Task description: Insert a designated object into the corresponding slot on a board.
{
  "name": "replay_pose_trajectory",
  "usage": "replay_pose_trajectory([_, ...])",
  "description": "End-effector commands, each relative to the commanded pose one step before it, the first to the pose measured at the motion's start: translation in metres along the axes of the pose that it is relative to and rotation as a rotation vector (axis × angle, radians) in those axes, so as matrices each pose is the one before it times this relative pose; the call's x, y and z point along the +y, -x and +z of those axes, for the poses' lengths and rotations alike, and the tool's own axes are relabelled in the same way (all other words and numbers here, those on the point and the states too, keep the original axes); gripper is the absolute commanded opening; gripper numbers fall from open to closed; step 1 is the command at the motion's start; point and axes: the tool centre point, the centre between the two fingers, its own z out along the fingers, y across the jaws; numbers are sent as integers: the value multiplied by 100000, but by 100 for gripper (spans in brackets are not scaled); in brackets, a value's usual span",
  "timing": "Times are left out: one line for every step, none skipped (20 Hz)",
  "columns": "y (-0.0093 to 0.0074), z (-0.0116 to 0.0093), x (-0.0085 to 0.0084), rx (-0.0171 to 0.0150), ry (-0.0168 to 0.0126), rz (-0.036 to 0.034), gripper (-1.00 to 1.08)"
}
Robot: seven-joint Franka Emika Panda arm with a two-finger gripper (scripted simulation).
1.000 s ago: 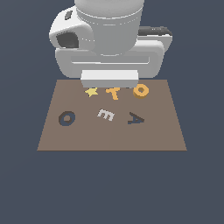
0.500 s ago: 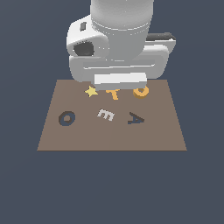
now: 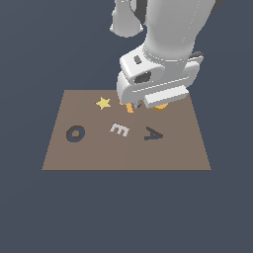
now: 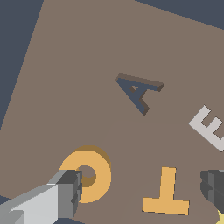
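Observation:
The orange O piece (image 4: 102,169) lies flat on the brown board (image 3: 126,153), near its far edge. In the exterior view only a sliver of the O piece (image 3: 161,106) shows under the hand. My gripper (image 4: 140,192) hangs low over the board and is open, holding nothing. One finger (image 4: 65,194) overlaps the O's rim, and whether it touches is unclear. The other finger (image 4: 213,188) stands beyond the orange T (image 4: 166,192), which lies between them. The dark O-shaped slot (image 3: 75,133) is at the exterior view's left and out of the wrist view.
A yellow star (image 3: 103,103) sits on the far part of the board. The pale E shape (image 3: 119,129) and the dark A-shaped recess (image 3: 153,133) lie in the middle row. The white hand (image 3: 158,79) hides most of the T (image 3: 129,106).
The hand has come down toward the board and turned. It now covers most of the orange T and O, which showed in full a second ago.

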Motion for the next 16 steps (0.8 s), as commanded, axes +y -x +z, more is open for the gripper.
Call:
replay_pose_trajectory([764,1619,-1827,-11,-110,-7118,100])
replay_pose_trajectory([239,541,-599,-22,-19,-2316,100])
replay_pose_trajectory([217,491,-540,-22,-13,-2093,100])
replay_pose_trajectory([195,443,-482,-22,-7,-1876,100])
replay_pose_trajectory([173,395,-425,-22,0,-1661,100])
replay_pose_trajectory([152,348,-369,-22,6,-1450,100])
replay_pose_trajectory([131,302,-314,-21,11,-1243,100])
replay_pose_trajectory([111,255,-262,-20,15,-1042,100])
replay_pose_trajectory([91,209,-209,-18,16,-843,100])
replay_pose_trajectory([70,163,-161,-16,16,-651,100])
replay_pose_trajectory([50,116,-114,-12,13,-463,100])
replay_pose_trajectory([30,70,-68,-8,9,-276,100])
replay_pose_trajectory([9,23,-26,-3,3,-98,100])
replay_pose_trajectory([-33,-89,78,-109,-77,499,100])
replay_pose_trajectory([2,37,4,0,0,0,100])
replay_pose_trajectory([6,110,12,0,0,0,100])
